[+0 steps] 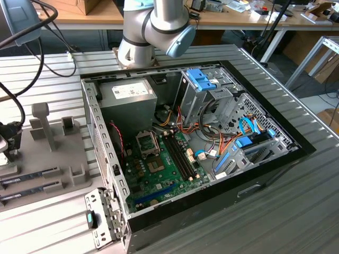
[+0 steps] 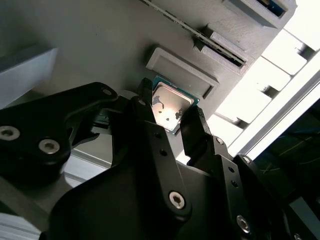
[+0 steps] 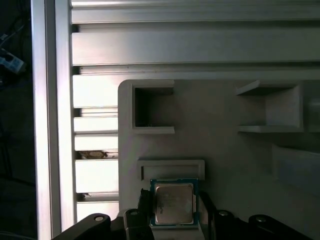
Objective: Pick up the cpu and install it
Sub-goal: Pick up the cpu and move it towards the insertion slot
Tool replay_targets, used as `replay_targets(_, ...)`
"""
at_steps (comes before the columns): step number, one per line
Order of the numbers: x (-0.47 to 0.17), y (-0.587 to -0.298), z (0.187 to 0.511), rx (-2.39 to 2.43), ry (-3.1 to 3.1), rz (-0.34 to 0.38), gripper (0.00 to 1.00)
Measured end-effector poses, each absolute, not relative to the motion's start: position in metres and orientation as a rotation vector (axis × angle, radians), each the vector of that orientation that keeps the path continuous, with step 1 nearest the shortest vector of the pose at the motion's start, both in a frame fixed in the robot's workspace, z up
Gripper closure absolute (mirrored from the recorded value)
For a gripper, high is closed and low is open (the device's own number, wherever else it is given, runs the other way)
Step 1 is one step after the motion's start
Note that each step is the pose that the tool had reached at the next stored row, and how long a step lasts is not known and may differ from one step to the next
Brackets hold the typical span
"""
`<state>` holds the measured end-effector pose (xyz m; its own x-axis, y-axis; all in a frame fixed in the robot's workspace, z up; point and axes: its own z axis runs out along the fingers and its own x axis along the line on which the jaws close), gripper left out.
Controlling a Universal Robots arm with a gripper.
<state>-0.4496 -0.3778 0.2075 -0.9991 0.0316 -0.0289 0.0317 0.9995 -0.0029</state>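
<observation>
**Cpu pinched at the tray – a thin hold**

The main risk, as a judgement, is the grip. The gripper (image 3: pixel 173 211) has its fingers (image 3: pixel 207 214) closed against two opposite sides of the cpu (image 3: pixel 173 202), so only the chip's thin edges are held. A slightly skewed pinch could let the cpu tilt or slip free. The chip also sits just beside a raised block (image 3: pixel 171 169) on the tray (image 3: pixel 225 150), and a lift that is not straight could catch it there. The socket (image 1: pixel 148 143) on the board (image 1: pixel 164 174) lies well apart, inside the case (image 1: pixel 100 137). A chip carried crooked could land askew there and harm the contacts. Loose cables (image 1: pixel 212 151) near the board could snag a low approach.

In the second wrist view the gripper (image 2: pixel 169 110) shows the same hold, with the dark fingers (image 2: pixel 150 135) flanking the cpu (image 2: pixel 171 106) below the block (image 2: pixel 182 70). Whether the chip rests on the tray or has just cleared it cannot be told.

The arm's base joints (image 1: pixel 153 26) stand behind the case in the exterior view. The tray (image 1: pixel 63 153) lies at the exterior view's left, beside the case. The gripper points down at the tray – the first wrist view looks almost straight down on the chip's metal top.
</observation>
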Motion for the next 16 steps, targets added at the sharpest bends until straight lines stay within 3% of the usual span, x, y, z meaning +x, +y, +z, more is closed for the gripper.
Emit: replay_targets(16,-0.450,-0.378,0.223,0.049,3.112,-0.005,0.53)
